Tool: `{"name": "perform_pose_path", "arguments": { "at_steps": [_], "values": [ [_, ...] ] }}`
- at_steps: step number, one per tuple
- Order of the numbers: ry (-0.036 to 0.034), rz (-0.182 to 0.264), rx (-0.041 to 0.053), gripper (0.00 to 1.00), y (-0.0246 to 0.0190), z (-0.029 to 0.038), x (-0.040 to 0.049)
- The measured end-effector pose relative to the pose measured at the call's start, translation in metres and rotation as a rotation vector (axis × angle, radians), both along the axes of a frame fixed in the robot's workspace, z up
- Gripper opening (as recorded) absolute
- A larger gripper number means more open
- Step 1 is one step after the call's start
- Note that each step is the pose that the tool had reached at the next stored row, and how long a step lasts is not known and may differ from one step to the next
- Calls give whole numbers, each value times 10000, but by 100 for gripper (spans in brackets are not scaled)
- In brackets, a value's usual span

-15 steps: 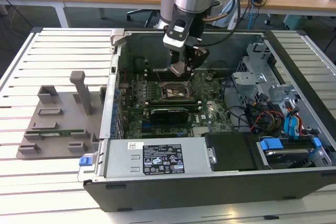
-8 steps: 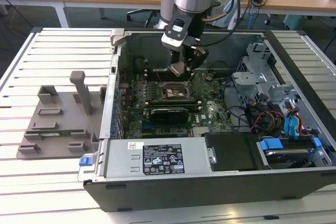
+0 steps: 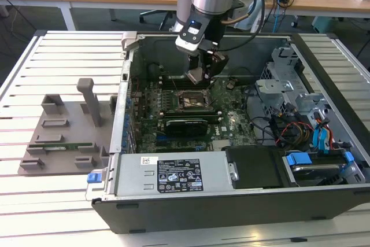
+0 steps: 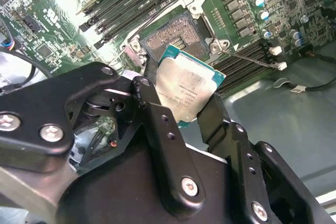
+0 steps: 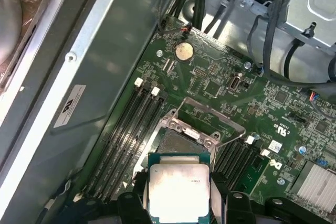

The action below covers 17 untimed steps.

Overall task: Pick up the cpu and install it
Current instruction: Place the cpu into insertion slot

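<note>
The cpu (image 4: 184, 90) (image 5: 179, 190) is a flat square chip with a silvery top and a teal-green edge, clamped between my black fingers (image 4: 157, 124). My gripper (image 3: 202, 74) hangs inside the open computer case, shut on the chip, just above and beside the open socket (image 3: 192, 100). The socket (image 4: 172, 38) (image 5: 186, 140) shows its bare contact field inside a metal frame, with its lid raised. The chip floats clear of the socket in both wrist views, tilted relative to it.
Memory slots (image 5: 126, 129) flank the socket on the green motherboard (image 3: 173, 125). A drive cage and cables (image 3: 300, 114) fill the case on the exterior view's right. A grey fixture (image 3: 66, 131) holding a green memory stick sits outside the case on the slatted table.
</note>
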<state>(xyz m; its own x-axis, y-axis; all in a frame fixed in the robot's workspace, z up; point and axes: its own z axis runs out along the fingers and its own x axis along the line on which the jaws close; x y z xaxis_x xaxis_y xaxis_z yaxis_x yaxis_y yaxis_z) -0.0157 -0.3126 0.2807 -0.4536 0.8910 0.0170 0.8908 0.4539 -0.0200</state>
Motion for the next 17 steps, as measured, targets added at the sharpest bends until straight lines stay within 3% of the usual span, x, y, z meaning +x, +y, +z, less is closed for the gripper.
{"name": "perform_pose_path", "arguments": {
  "at_steps": [8,14,17],
  "values": [
    [-1,-956,-39,55,0,-5,0],
    [-4,-2086,-140,55,0,-9,0],
    [-3,-2373,-156,55,0,-10,0]
  ]
}}
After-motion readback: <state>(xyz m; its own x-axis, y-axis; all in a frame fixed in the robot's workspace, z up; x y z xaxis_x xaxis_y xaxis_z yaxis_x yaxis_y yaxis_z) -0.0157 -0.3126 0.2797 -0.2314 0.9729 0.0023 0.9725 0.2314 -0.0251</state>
